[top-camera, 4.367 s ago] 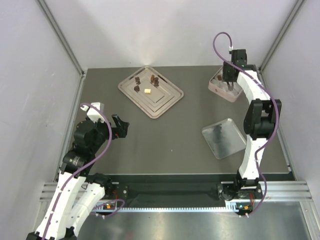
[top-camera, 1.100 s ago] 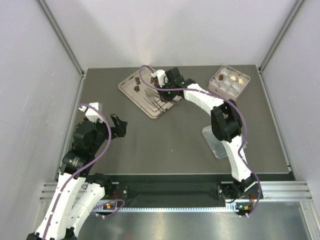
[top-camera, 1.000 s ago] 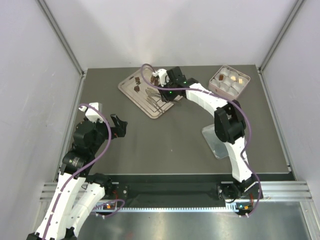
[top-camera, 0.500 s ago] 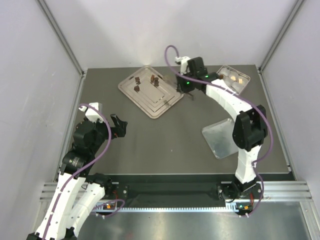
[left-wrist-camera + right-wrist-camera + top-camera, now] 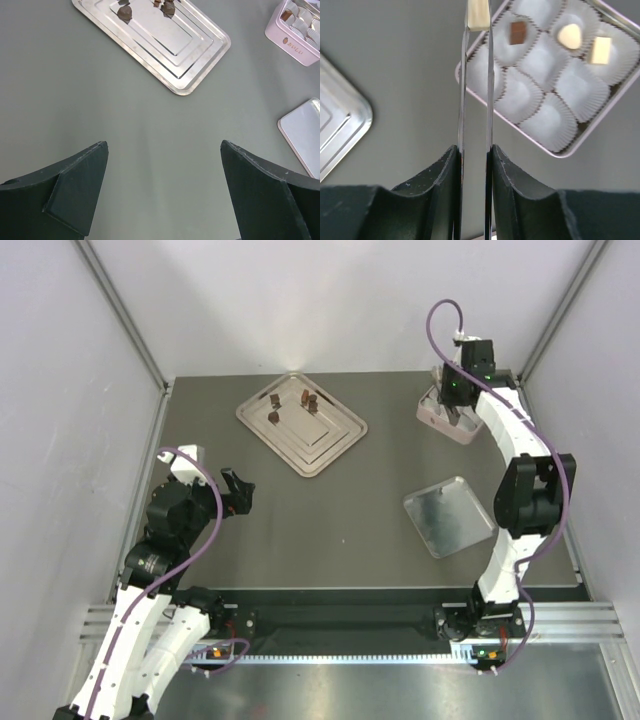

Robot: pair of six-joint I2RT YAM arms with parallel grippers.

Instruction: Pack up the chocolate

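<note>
My right gripper is shut on thin metal tongs, which pinch a pale cream chocolate above the left edge of the pink box. The box's white cups hold one dark piece and two cream pieces. The gripper hides most of the box in the top view. Four dark chocolates lie on the steel tray, also in the left wrist view. My left gripper is open and empty over bare table.
A steel lid lies flat on the table's right side, also in the left wrist view. The tray's corner shows at the left of the right wrist view. White walls close in the table.
My right arm swung from the tray across to the pink box, carrying the cream piece in the tongs. That piece is gone from the tray. The left arm has not moved.
</note>
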